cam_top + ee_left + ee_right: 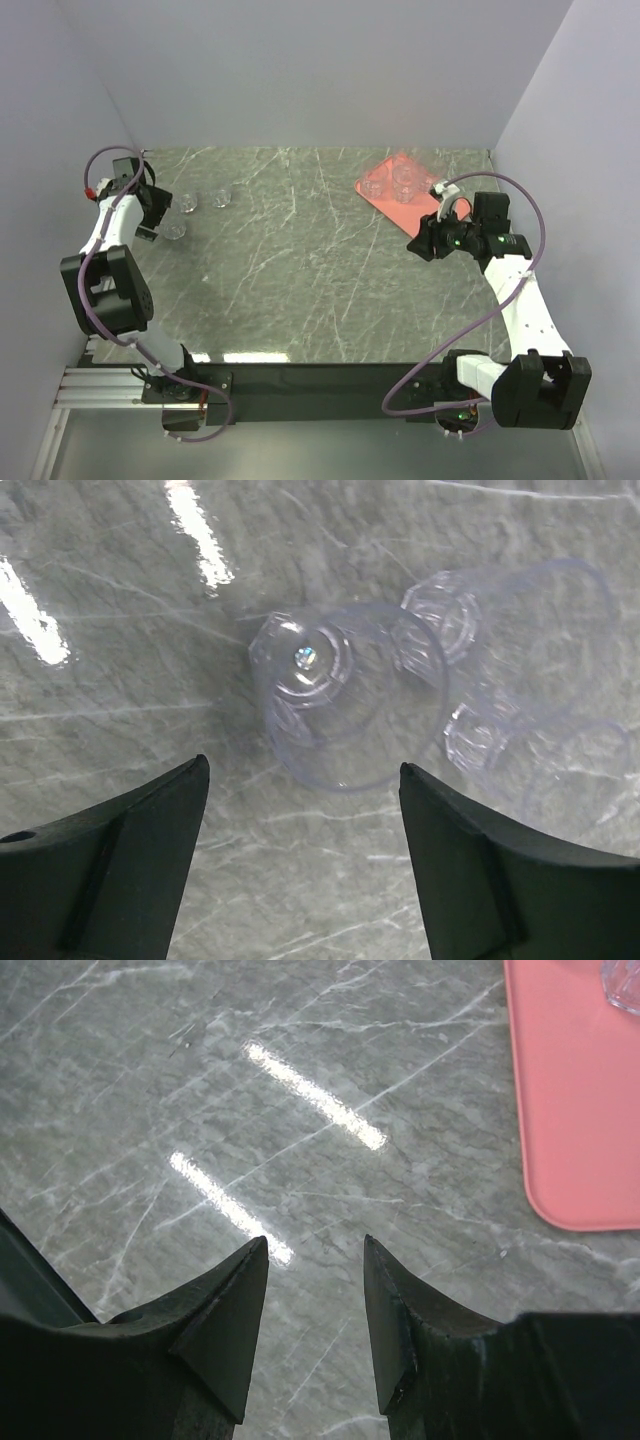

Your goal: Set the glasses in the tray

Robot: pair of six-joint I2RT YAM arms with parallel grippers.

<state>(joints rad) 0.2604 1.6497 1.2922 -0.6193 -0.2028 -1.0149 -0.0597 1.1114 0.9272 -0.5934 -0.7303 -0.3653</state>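
Left gripper: mine, spread wide, empty; one glass just ahead of the gap. Two more glasses beside it on the table. Tray: far right, holding glasses. Right gripper: mine, parted, empty, near tray.

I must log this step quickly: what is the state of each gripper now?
Left gripper: open, empty, a glass just ahead of it.
Right gripper: open, empty.
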